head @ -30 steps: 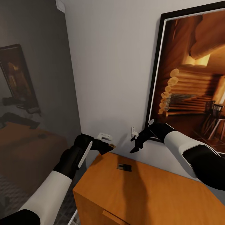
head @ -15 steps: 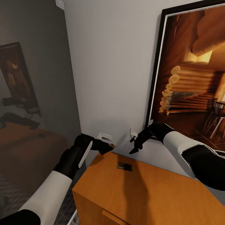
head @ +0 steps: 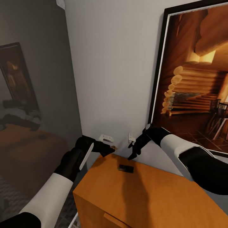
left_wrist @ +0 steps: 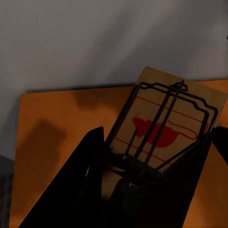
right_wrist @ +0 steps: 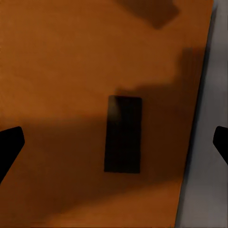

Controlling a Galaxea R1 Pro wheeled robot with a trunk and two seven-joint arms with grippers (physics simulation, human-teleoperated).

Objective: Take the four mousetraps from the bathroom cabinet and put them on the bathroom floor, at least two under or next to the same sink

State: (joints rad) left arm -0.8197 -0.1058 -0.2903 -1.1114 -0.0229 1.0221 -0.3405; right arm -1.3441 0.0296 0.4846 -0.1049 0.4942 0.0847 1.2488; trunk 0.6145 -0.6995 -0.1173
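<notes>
My left gripper (left_wrist: 152,185) is clamped on a mousetrap (left_wrist: 164,126), its tan board with the red mouse print and dark wire frame jutting out between the black fingers (left_wrist: 71,190), above the cabinet's (head: 158,196) far left corner. In the head view my right gripper (head: 133,152) hangs, jaws spread wide with nothing between them, just above a small black rectangular item (head: 125,168), which lies flat on the orange-brown top at the gripper's six o'clock, near the white wall (head: 110,63). A framed log-cabin picture (head: 196,79) hangs at two o'clock; patterned bathroom floor (head: 9,196) shows at eight o'clock.
</notes>
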